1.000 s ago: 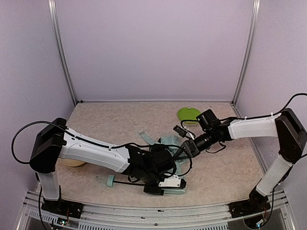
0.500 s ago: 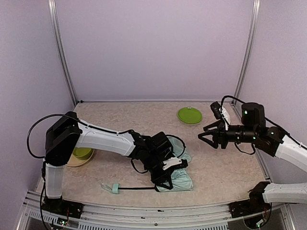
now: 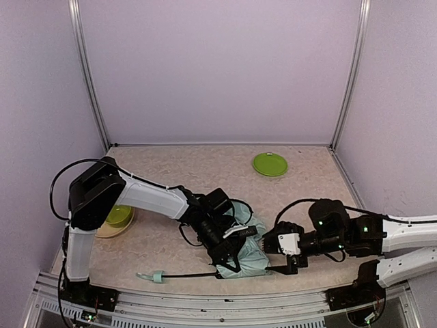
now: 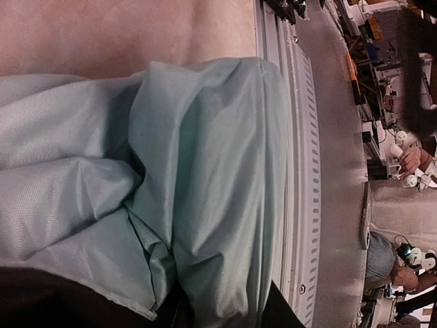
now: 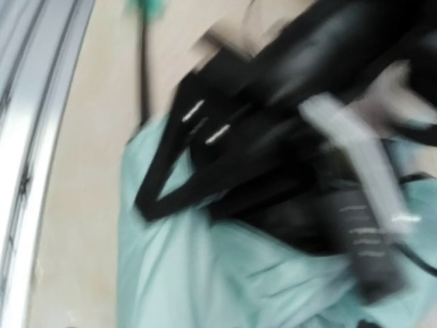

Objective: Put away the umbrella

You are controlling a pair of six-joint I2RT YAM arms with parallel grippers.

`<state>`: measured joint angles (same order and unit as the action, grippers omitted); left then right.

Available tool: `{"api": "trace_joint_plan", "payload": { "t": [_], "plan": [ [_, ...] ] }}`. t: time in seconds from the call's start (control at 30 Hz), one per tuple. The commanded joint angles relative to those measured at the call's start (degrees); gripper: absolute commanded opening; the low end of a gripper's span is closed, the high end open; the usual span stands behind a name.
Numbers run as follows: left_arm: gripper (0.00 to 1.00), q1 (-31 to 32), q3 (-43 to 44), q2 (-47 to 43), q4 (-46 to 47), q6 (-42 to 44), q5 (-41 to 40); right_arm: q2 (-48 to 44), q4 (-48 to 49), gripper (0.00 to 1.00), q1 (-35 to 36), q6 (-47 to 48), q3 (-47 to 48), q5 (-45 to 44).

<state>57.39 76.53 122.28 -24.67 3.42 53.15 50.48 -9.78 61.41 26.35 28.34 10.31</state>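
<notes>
The compact folding umbrella of pale mint-green fabric (image 3: 254, 260) lies near the front edge of the beige stone-patterned desk (image 3: 205, 171). Its long axis runs left to right. The small mint handle (image 3: 156, 277) is at the left end, the thin black shaft (image 3: 188, 275) leads right, and the crumpled canopy is at the right end.

The white-and-black left arm (image 3: 157, 201) is nearer. Its jaws sit on the canopy's lower left and, in the wrist view, look pinched on a fold of fabric (image 4: 205, 171).

The right arm (image 3: 382, 236) lies low, and its jaws appear spread and empty just beside the canopy's right edge. To gather the fabric, the right arm probably has to come in leftward along that axis.
</notes>
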Motion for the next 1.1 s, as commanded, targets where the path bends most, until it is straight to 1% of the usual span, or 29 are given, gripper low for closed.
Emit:
{"api": "trace_joint_plan", "payload": {
  "t": [0.0, 0.03, 0.23, 0.3, 0.4, 0.5, 0.6, 0.67, 0.73, 0.77, 0.8, 0.83, 0.87, 0.97, 1.07],
  "plan": [
    [0.27, -0.69, -1.68, 3.97, -8.82, 0.09, -2.49, 8.29, 5.67, 0.95, 4.57, 10.46, -1.14, -6.62],
    [0.27, -0.74, -1.46, 4.07, -8.95, 0.25, -2.34, 9.97, 6.87, 1.00, 5.03, 11.41, -1.26, -5.83],
    [0.28, -1.20, -1.12, 4.08, -9.17, 0.83, -2.13, 20.52, 10.34, 1.00, 6.22, 13.76, 0.27, -4.35],
    [0.29, -1.33, -1.28, 4.06, -8.96, 0.87, -1.66, 24.66, 11.56, 0.95, 6.36, 13.79, 0.63, -5.34],
    [0.29, -1.40, -1.30, 4.18, -9.14, 1.12, -1.39, 29.80, 11.23, 0.84, 6.36, 12.28, 2.32, -8.37],
    [0.30, -1.49, -1.23, 3.93, -9.34, 1.58, -1.22, 32.35, 10.98, 0.61, 6.36, 10.81, 3.35, -8.57],
    [0.32, -1.57, -0.67, 3.92, -9.22, 1.90, -1.29, 33.05, 12.40, 0.47, 6.48, 9.41, 3.61, -5.84],
    [0.35, -1.80, -0.46, 3.40, -8.40, 1.40, -1.33, 33.57, 12.63, 0.28, 6.77, 8.20, 4.04, -4.64],
    [0.47, -2.36, -1.04, 0.99, -4.78, -0.03, -1.64, 34.18, 10.92, 0.14, 6.87, 7.42, 4.95, -3.75],
    [0.55, -2.75, -1.84, -1.01, -2.55, -0.54, -1.84, 34.45, 9.65, 0.10, 6.88, 7.02, 5.49, -3.44],
    [0.67, -3.17, -3.06, -3.55, 0.47, -1.02, -2.24, 34.62, 8.08, 0.07, 6.88, 6.61, 6.14, -3.20],
    [0.93, -3.73, -4.71, -6.61, 3.63, -1.74, -2.79, 34.80, 6.40, 0.06, 6.86, 6.23, 6.76, -2.84],
    [0.98, -4.55, -6.55, -9.79, 7.36, -2.54, -3.47, 34.98, 4.72, 0.04, 6.84, 6.10, 7.33, -2.20],
    [0.99, -7.45, -12.83, -19.64, 16.60, -4.81, -4.81, 36.25, -0.17, 0.01, 6.75, 4.82, 9.01, -1.04],
    [0.99, -9.77, -18.60, -28.77, 21.00, -3.73, -9.03, 37.85, -4.71, 0.00, 6.25, 2.80, 10.94, 1.83]
  ]
}}
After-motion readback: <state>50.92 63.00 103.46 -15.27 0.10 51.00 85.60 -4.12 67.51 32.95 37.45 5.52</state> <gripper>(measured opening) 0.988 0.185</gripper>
